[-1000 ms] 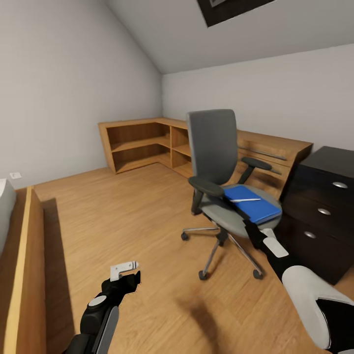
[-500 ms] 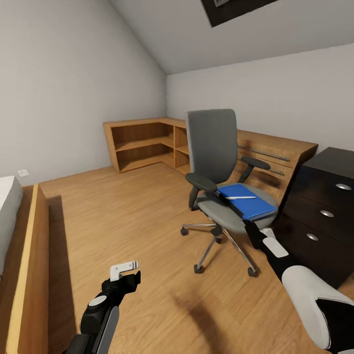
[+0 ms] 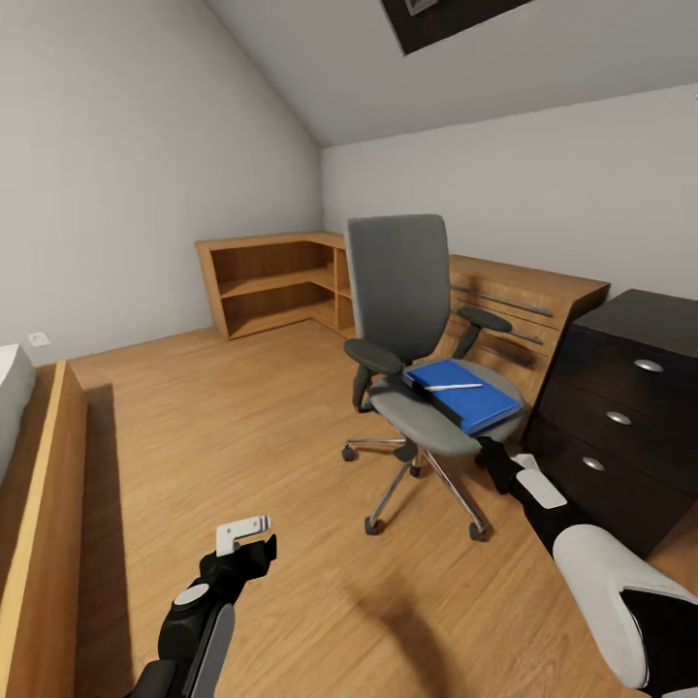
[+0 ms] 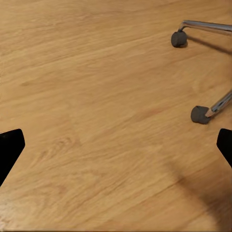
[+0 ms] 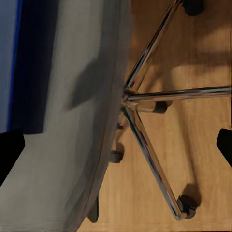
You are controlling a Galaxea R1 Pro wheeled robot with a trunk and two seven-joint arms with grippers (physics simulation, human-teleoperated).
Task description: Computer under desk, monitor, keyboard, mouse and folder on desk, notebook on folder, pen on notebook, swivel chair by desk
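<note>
Right tool at swivel chair seat edge, seemingly open.

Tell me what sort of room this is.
Likely an attic bedroom with a work corner: a sloped ceiling, a swivel chair beside a black drawer unit, low wooden shelves, and what looks like a bed edge.

Matt grey cloth-upholstered swivel chair with matt black plastic armrests and a shiny chrome five-star base, smooth blue folder, glossy varnished wood-plank floor, light wood corner shelving, black drawer unit with round silver metal knobs
</note>
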